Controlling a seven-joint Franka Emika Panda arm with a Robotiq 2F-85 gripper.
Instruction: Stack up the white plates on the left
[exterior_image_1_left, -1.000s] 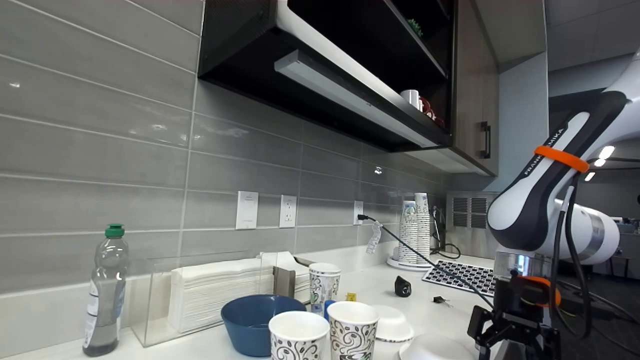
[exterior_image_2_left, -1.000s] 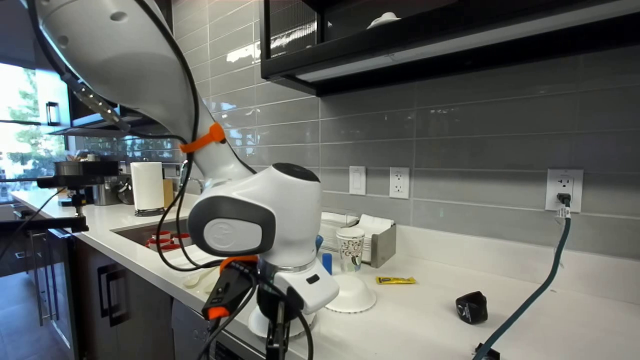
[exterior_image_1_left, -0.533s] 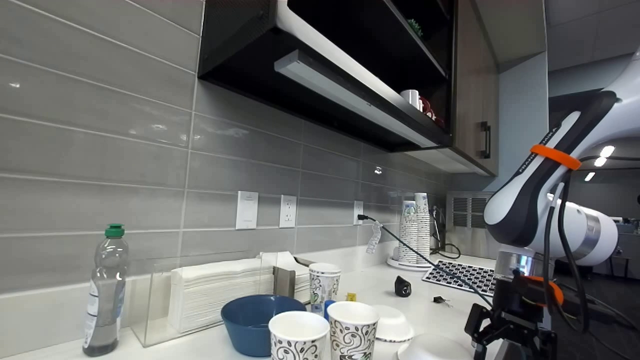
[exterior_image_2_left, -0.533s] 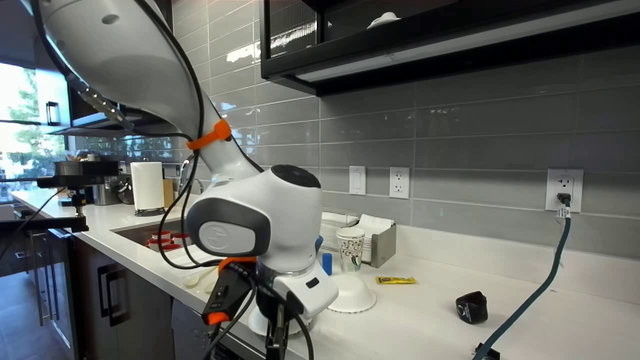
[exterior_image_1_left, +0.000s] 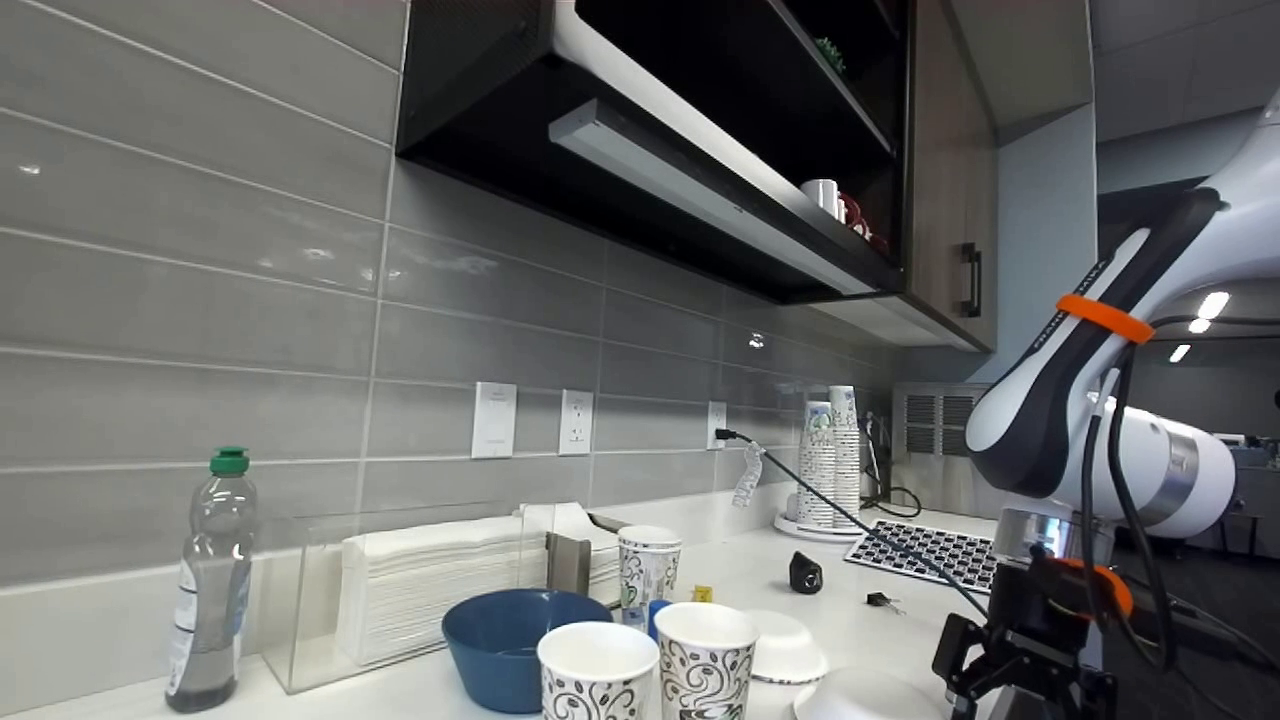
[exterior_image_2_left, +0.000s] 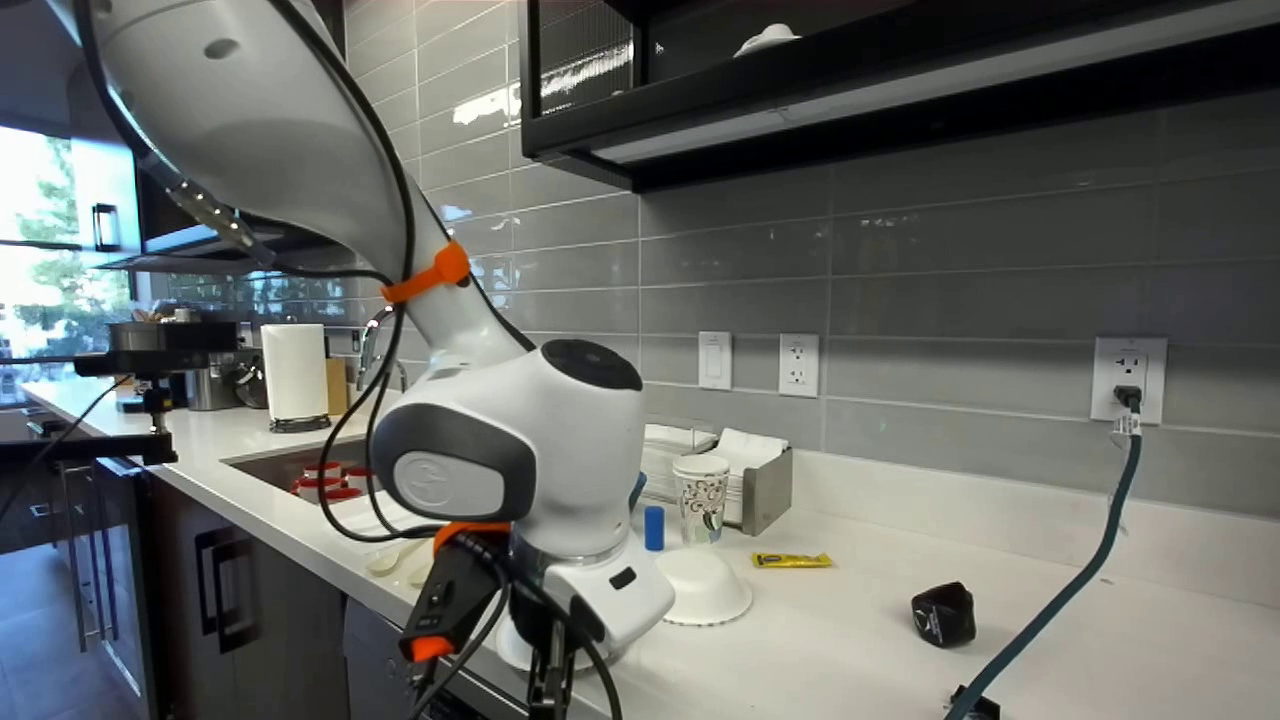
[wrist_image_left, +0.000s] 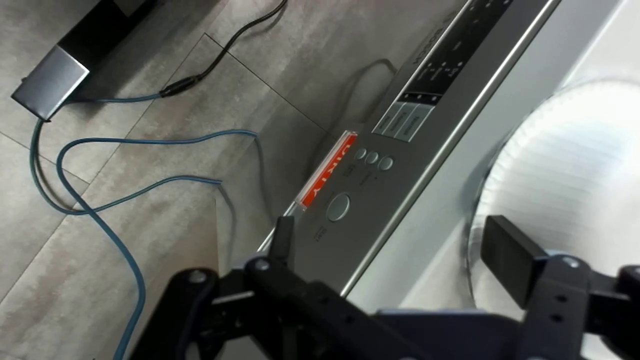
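Straddling the edge of the white stone-like counter (wrist_image_left: 615, 57) in the wrist view, the black metal gripper (wrist_image_left: 390, 230) gapes wide, grasping nothing, one side overlapping a round white ribbed dish (wrist_image_left: 565, 195), perhaps paper. In an exterior view I see a second white dish (exterior_image_1_left: 785, 645) near it, upside down, unstacked. In an exterior view the white-and-grey arm (exterior_image_2_left: 590, 450) has shifted slightly, probably aligning to grasp before stacking.

Both exterior views face the tiled wall (exterior_image_1_left: 200, 310) aslant, sharing the counter (exterior_image_2_left: 820, 640). The wrist view looks down past the gripper (wrist_image_left: 395, 247), near a white plate (wrist_image_left: 565, 175).
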